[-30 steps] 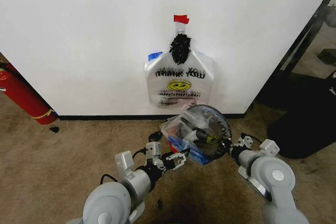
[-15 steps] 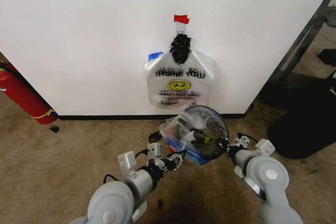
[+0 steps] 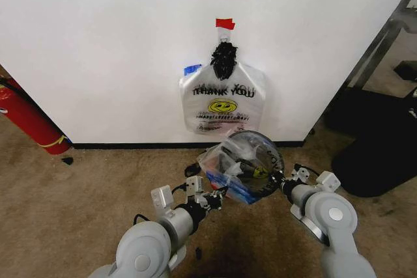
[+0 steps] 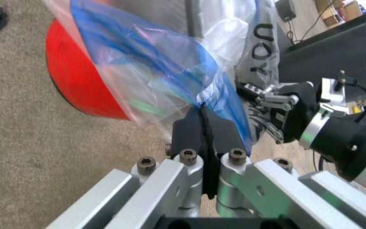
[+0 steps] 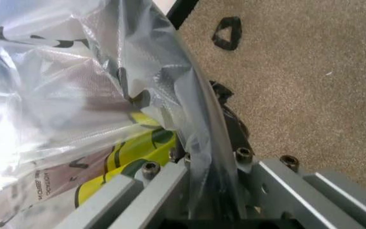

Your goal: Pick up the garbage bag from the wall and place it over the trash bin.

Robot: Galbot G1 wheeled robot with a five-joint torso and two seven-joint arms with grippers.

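step: stretching thin crinkly see-through garbage bag [image 3: 236, 168] over small red trash bin [image 3: 259, 163] on carpet by white wall [image 3: 104, 43] | left gripper [image 4: 207, 125] fingers pinched on blue bag edge | right gripper [image 3: 276, 178] fingers closed on opposite hem at rim | advice: keep film taut, lower both sides evenly past rim

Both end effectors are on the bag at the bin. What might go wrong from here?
1. The garbage bag is thin film pinched shut in the left end effector and right end effector; pulling apart may tear it or slip it out.
2. The trash bin looks tipped toward the robot, red base showing; more tugging may roll it away.
3. The bag is bunched at the rim, so it may not seat evenly.
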